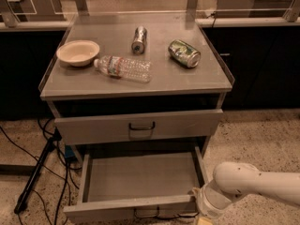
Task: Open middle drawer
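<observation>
The middle drawer [108, 209] is the lower of the two drawers that show. It sits low in the grey cabinet [213, 97], near the floor. It is pulled a long way out, and its grey inside is in plain view. Its small dark handle [146, 213] is in the middle of its front.

The gripper [202, 220] is at the right front corner of this drawer, right at the bottom edge of the view. Most of it is cut off there, but it is spread wide open and has hold of nothing. The fat white arm [255, 185] comes in from the right.

Above is a taller drawer [93, 128] with a dark loop handle [141, 128]. It sticks out a little.

On the cabinet top lie a cream bowl [77, 52], a clear water bottle [123, 68] on its side, a silver can [138, 40] and a green can [184, 53], both lying down.

Black cables [18, 149] and a black pole [36, 172] are on the speckled floor [253, 135] to the left.
</observation>
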### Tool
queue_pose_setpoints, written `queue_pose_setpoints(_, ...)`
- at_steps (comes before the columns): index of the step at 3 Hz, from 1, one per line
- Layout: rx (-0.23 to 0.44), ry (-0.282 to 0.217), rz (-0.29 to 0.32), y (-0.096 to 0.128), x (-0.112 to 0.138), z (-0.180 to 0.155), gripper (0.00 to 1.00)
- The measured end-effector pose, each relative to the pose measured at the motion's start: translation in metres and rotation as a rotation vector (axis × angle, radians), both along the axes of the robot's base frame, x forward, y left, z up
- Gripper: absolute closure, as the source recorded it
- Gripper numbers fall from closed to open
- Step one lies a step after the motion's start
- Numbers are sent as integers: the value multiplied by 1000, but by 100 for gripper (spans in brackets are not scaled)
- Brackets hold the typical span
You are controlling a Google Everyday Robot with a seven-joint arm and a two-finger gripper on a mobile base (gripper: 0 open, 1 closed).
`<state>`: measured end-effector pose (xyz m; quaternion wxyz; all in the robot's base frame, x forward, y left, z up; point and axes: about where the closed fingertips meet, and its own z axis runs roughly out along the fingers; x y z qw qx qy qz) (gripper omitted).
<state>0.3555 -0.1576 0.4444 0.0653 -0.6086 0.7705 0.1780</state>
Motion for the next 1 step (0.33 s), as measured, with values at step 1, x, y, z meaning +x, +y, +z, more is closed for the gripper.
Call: queue_pose_setpoints(1, -1, 1, 8, 3, 2, -1, 0)
